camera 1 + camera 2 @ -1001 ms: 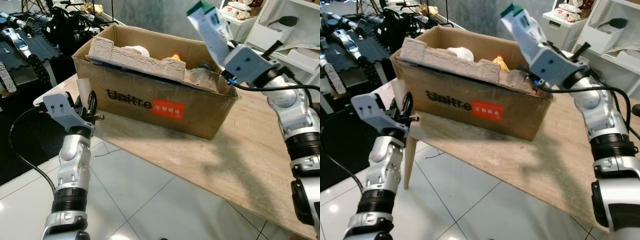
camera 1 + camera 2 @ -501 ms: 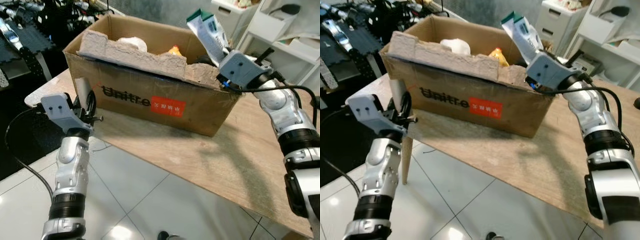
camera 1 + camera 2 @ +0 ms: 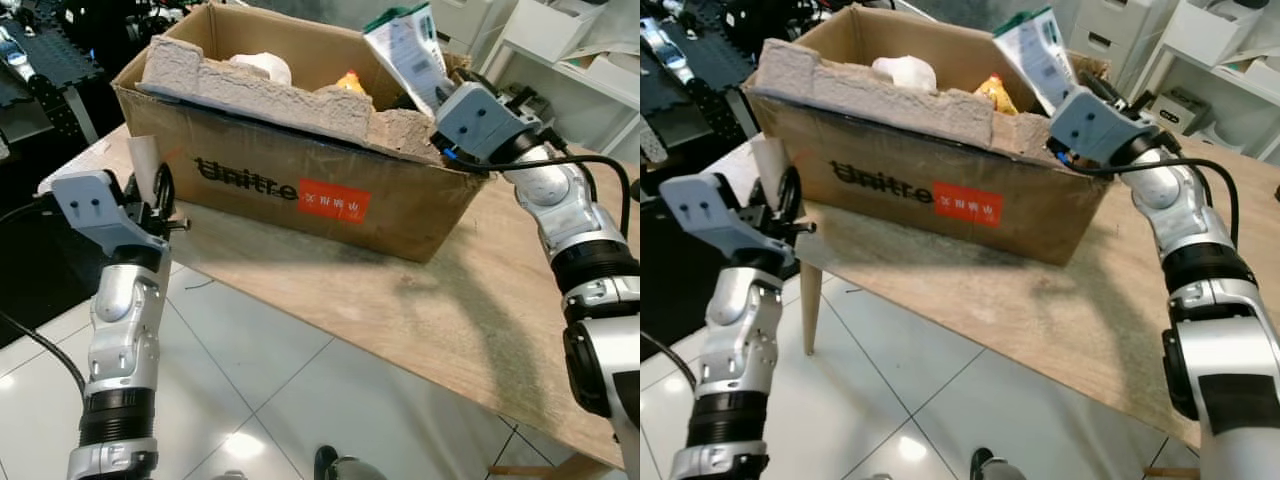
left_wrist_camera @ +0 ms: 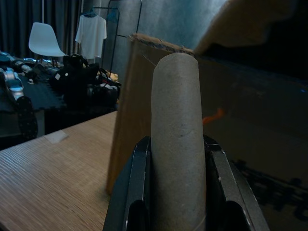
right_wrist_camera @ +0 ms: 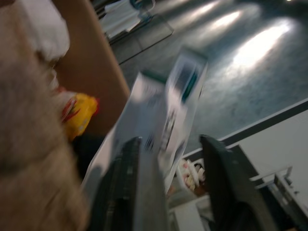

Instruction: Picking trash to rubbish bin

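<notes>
The right gripper [image 3: 432, 92] hangs over the far corner of the cardboard box [image 3: 300, 190], its fingers spread with the white and green carton [image 3: 405, 50] tipping loose between them, so the drop looks in hand. The left gripper [image 4: 177, 192] pinches a cardboard tube [image 4: 177, 144] beside the box's near corner; next it must lift that over the rim

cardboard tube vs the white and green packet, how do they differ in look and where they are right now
The cardboard tube is plain brown and round, while the white and green packet is flat and printed. The tube is clamped in the left gripper outside the cardboard box, by the table's corner; the packet sits between the right gripper's opened fingers, over the box's inside. Both stand roughly upright.
</notes>
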Motion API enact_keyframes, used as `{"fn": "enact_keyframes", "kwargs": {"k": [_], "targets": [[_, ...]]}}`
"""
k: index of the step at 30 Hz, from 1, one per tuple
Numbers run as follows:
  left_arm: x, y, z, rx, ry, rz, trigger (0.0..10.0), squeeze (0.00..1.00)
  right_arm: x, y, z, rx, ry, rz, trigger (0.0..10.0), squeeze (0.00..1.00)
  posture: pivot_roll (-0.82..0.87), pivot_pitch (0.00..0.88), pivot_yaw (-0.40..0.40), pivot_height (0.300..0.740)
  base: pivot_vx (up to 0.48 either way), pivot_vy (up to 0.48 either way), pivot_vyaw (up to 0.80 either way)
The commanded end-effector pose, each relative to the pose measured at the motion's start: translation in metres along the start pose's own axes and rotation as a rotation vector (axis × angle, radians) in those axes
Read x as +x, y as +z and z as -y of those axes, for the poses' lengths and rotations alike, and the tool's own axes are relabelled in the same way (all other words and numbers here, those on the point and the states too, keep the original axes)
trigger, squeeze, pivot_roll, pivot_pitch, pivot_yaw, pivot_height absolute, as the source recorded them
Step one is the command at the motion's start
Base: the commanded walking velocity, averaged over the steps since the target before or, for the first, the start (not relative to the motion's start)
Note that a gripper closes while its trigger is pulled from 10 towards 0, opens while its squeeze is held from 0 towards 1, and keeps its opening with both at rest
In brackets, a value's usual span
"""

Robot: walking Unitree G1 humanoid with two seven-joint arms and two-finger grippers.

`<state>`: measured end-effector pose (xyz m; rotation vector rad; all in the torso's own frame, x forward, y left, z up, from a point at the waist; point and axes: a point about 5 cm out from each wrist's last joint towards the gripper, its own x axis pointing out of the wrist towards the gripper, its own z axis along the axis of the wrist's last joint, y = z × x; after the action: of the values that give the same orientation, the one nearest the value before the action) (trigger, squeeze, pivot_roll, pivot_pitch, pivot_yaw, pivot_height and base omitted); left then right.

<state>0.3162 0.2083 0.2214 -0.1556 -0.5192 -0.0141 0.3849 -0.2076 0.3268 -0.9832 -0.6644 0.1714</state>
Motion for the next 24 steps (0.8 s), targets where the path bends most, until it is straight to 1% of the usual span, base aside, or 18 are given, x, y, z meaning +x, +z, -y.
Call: {"fn": "enact_keyframes", "kwargs": {"k": [1, 2, 3, 4, 5, 6, 7, 10, 11, 13, 14, 16, 17, 18, 20, 21, 23, 24], "targets": [[0.002, 0.006, -0.003, 0.018, -0.001, 0.01, 10.0, 0.0, 0.0, 0.002, 0.007, 0.003, -0.041, 0.02, 10.0, 1.0, 0.08, 0.212, -0.08, 0.74, 0.0, 0.0, 0.0], [0.002, 0.006, -0.003, 0.018, -0.001, 0.01, 10.0, 0.0, 0.0, 0.002, 0.007, 0.003, -0.041, 0.02, 10.0, 1.0, 0.08, 0.212, -0.08, 0.74, 0.0, 0.0, 0.0], [0.003, 0.008, -0.003, 0.018, 0.0, 0.014, 10.0, 0.0, 0.001, 0.002, 0.009, 0.007, -0.053, 0.024, 10.0, 0.82, 0.08, 0.211, -0.079, 0.74, 0.0, 0.0, 0.0], [0.004, 0.01, -0.003, 0.018, 0.0, 0.021, 10.0, 0.0, 0.001, 0.002, 0.012, 0.013, -0.075, 0.027, 10.0, 0.23, 0.08, 0.206, -0.08, 0.74, 0.0, 0.0, 0.0], [0.004, 0.01, -0.003, 0.018, 0.0, 0.021, 10.0, 0.0, 0.001, 0.002, 0.012, 0.013, -0.075, 0.027, 10.0, 0.23, 0.08, 0.206, -0.08, 0.74, 0.0, 0.0, 0.0], [0.005, 0.011, -0.003, 0.019, 0.0, 0.024, 10.0, 0.0, 0.001, 0.003, 0.014, 0.02, -0.091, 0.03, 10.0, 0.07, 0.08, 0.202, -0.08, 0.74, 0.0, 0.0, 0.0], [0.006, 0.013, -0.003, 0.02, -0.001, 0.027, 10.0, 0.0, 0.001, 0.003, 0.017, 0.031, -0.112, 0.035, 10.0, 0.0, 0.08, 0.202, -0.08, 0.74, 0.0, 0.0, 0.0], [0.007, 0.016, -0.004, 0.022, 0.001, 0.041, 10.0, 0.0, 0.001, 0.006, 0.025, 0.099, -0.168, 0.06, 10.0, 0.0, 0.08, 0.195, -0.08, 0.74, 0.0, 0.0, 0.0], [0.01, 0.024, -0.007, 0.029, 0.012, 0.067, 10.0, 0.0, 0.001, 0.01, 0.033, 0.302, -0.242, 0.115, 10.0, 0.0, 0.08, 0.191, -0.081, 0.74, 0.0, 0.0, 0.0], [0.01, 0.024, -0.007, 0.029, 0.012, 0.067, 10.0, 0.0, 0.001, 0.01, 0.033, 0.302, -0.242, 0.115, 10.0, 0.0, 0.08, 0.191, -0.081, 0.74, 0.0, 0.0, 0.0], [0.011, 0.026, -0.009, 0.031, 0.016, 0.075, 10.0, 0.0, 0.001, 0.011, 0.035, 0.382, -0.263, 0.139, 10.0, 0.0, 0.08, 0.19, -0.081, 0.74, 0.0, 0.0, 0.0], [0.014, 0.035, -0.015, 0.027, 0.039, 0.104, 10.0, 0.0, 0.0, 0.018, 0.036, 0.649, -0.296, 0.246, 10.0, 0.0, 0.08, 0.183, -0.079, 0.74, 0.0, 0.0, 0.0], [0.014, 0.035, -0.015, 0.027, 0.039, 0.104, 10.0, 0.0, 0.0, 0.018, 0.036, 0.649, -0.296, 0.246, 10.0, 0.0, 0.08, 0.183, -0.079, 0.74, 0.0, 0.0, 0.0], [0.015, 0.039, -0.018, 0.033, 0.048, 0.119, 10.0, 0.0, -0.002, 0.024, 0.034, 0.77, -0.287, 0.313, 10.0, 0.0, 0.08, 0.182, -0.078, 0.74, 0.0, 0.0, 0.0], [0.017, 0.046, -0.024, 0.045, 0.063, 0.14, 10.0, 0.0, -0.007, 0.033, 0.028, 0.917, -0.242, 0.408, 10.0, 0.0, 0.08, 0.179, -0.076, 0.74, 0.0, 0.0, 0.0], [0.017, 0.046, -0.024, 0.045, 0.063, 0.14, 10.0, 0.0, -0.007, 0.033, 0.028, 0.917, -0.242, 0.408, 10.0, 0.0, 0.08, 0.179, -0.076, 0.74, 0.0, 0.0, 0.0], [0.02, 0.055, -0.033, 0.057, 0.089, 0.17, 10.0, 0.0, -0.021, 0.047, 0.007, 1.09, -0.105, 0.512, 10.0, 0.0, 0.07, 0.171, -0.075, 0.74, 0.0, 0.0, 0.0], [0.02, 0.055, -0.033, 0.057, 0.089, 0.17, 10.0, 0.0, -0.021, 0.047, 0.007, 1.09, -0.105, 0.512, 10.0, 0.0, 0.07, 0.171, -0.075, 0.74, 0.0, 0.0, 0.0]]}}
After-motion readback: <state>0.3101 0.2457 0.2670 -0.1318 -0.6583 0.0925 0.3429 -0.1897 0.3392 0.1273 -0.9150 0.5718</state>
